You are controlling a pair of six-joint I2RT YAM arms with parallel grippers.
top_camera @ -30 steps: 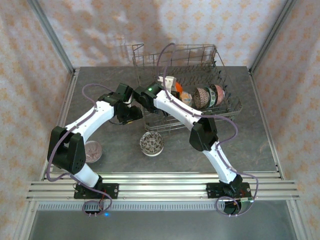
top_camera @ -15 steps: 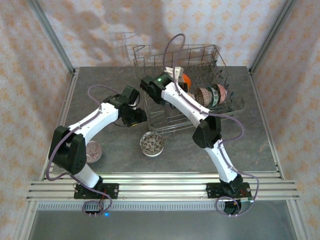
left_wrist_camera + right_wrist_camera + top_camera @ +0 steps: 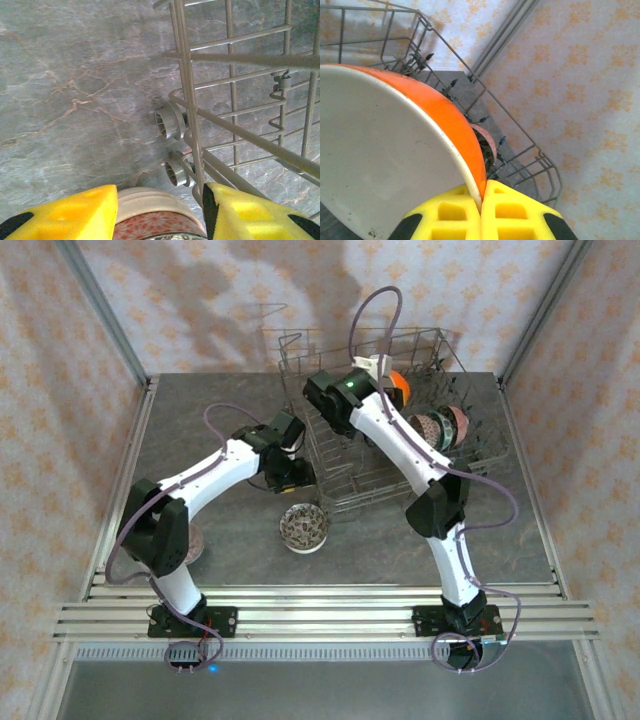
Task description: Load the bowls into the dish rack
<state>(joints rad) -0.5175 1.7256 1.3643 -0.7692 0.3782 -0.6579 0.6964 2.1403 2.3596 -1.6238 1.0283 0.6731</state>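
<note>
Change: right gripper [image 3: 481,192] now holds the orange bowl [image 3: 395,150] high at 12 o'clock over the rack [image 3: 335,470], pinched shut on its rim; a second ago it was held lower. Rack has slid toward 3 o'clock. Left gripper [image 3: 160,210] has followed to its 8 o'clock corner, jaws half spread, gripping nothing, table bowl [image 3: 303,526] just below. Several bowls [image 3: 435,427] stand racked at 3 o'clock. Looks like a re-seat: orange bowl not loaded yet
</note>
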